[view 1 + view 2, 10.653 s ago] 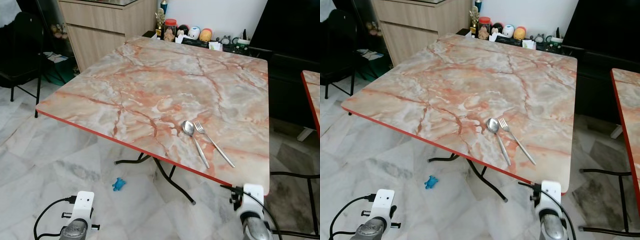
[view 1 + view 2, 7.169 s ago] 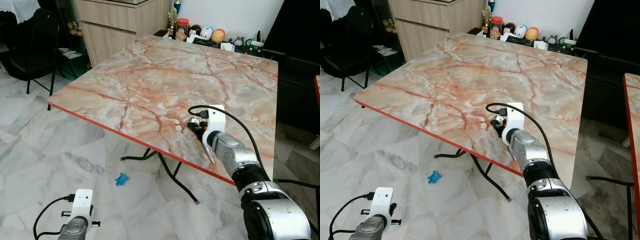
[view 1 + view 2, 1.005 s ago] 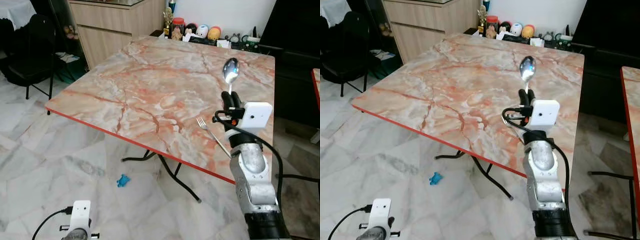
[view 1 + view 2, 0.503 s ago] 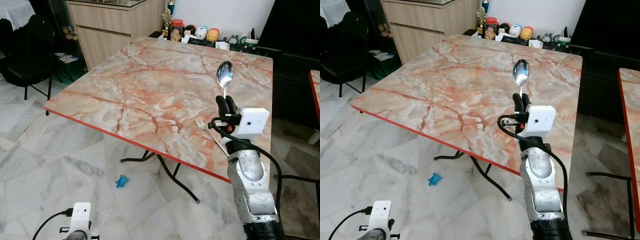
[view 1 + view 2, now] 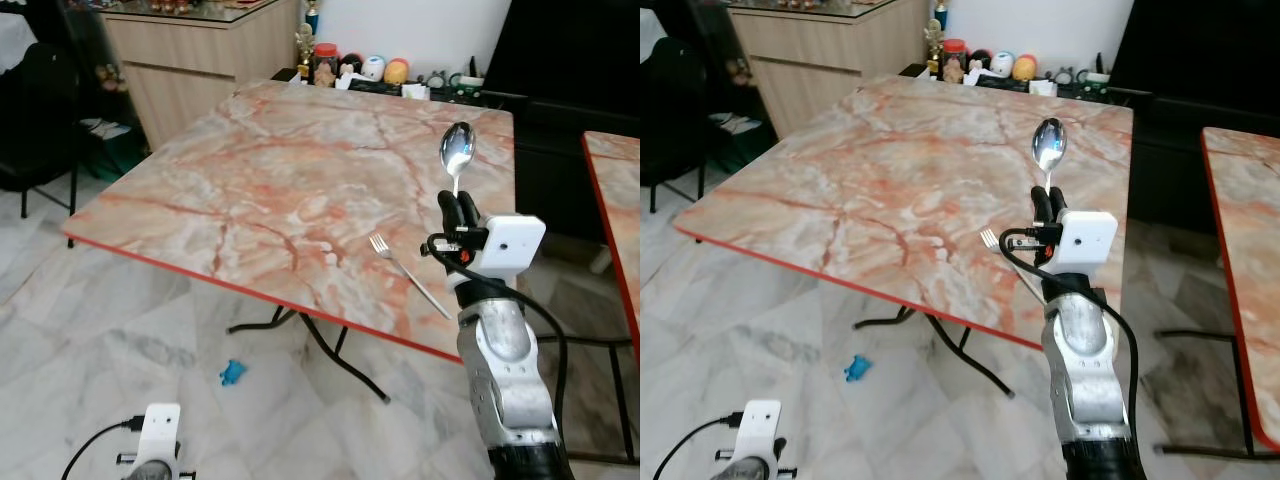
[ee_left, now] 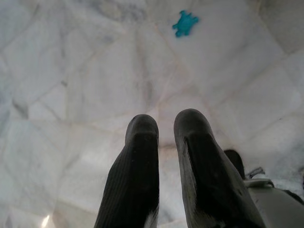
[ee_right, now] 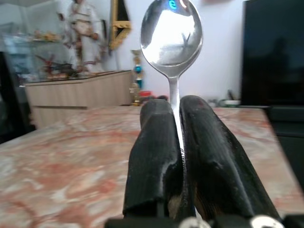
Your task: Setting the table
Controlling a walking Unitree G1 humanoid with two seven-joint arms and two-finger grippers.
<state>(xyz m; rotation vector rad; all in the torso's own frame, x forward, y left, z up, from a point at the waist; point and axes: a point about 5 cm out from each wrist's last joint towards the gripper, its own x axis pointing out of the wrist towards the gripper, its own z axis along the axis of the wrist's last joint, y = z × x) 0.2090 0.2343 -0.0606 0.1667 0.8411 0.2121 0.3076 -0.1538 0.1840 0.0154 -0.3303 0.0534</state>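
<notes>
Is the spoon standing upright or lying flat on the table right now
Upright. The right gripper is shut on the spoon handle, bowl pointing up, above the table; the fork lies flat.

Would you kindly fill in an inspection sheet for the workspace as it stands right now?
Surface: marble-pattern table with a red edge, on black folding legs.
Job's things: spoon held upright above the table's right side; fork lying flat near the front edge.
Clutter: jars and small figurines along the shelf behind the table.
Grippers: right gripper raised, fingers shut on the spoon's handle; left gripper hanging low over the floor, its fingers close together.
Cables: black cable looping along the right forearm; another at the left wrist.
Surroundings: white marble floor with a small blue toy; wooden cabinet; second table to the right.
</notes>
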